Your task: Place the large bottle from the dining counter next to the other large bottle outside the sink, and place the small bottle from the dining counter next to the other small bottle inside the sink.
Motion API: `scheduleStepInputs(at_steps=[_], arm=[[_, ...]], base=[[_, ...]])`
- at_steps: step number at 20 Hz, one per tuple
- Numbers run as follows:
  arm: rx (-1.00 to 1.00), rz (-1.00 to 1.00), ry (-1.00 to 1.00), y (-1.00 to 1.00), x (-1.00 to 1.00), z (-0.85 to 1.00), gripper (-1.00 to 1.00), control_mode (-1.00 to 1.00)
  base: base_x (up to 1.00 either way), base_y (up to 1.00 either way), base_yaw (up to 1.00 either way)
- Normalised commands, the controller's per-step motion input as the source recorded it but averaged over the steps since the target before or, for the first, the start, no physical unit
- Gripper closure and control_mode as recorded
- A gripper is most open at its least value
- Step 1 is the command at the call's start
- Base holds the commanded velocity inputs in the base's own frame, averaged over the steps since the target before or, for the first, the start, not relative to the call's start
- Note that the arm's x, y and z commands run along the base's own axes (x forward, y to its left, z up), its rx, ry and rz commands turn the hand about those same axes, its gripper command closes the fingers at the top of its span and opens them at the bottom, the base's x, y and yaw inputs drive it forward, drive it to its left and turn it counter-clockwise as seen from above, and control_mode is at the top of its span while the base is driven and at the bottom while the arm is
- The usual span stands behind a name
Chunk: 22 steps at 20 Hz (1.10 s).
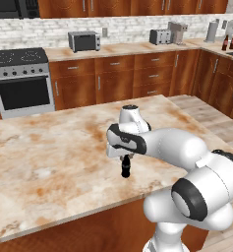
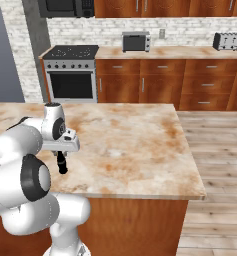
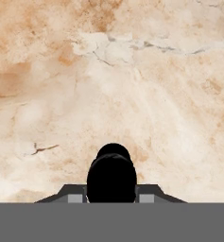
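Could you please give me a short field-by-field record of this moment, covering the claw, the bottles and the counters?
claw: shut on the small black bottle, gripping near its top
small black bottle: upright, on or just above the dining counter; contact cannot be told
large bottles: two, upright on the far counter at the back right
stove: against the back wall
toaster oven: on the back counter
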Motion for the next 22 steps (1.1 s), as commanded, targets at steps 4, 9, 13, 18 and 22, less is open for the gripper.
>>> scheduleStepInputs(at_steps=[4, 9, 13, 18, 22], arm=[[0.0, 0.0, 0.0, 0.0, -0.01, 0.21, 1.0, -1.0], [0.02, 0.0, -0.01, -0.07, -0.14, 0.85, 1.0, -1.0], [0.05, 0.0, 0.0, -0.25, -0.23, 0.9, 1.0, -1.0], [0.04, 0.0, 0.0, -0.34, -0.21, 0.83, 1.0, -1.0], [0.0, 0.0, 0.0, -0.46, -0.33, 0.53, 1.0, -1.0]], base=[[0.0, 0.0, 0.0], [0.0, 0.0, 0.0], [0.0, 0.0, 0.0], [0.0, 0.0, 0.0], [0.0, 0.0, 0.0]])
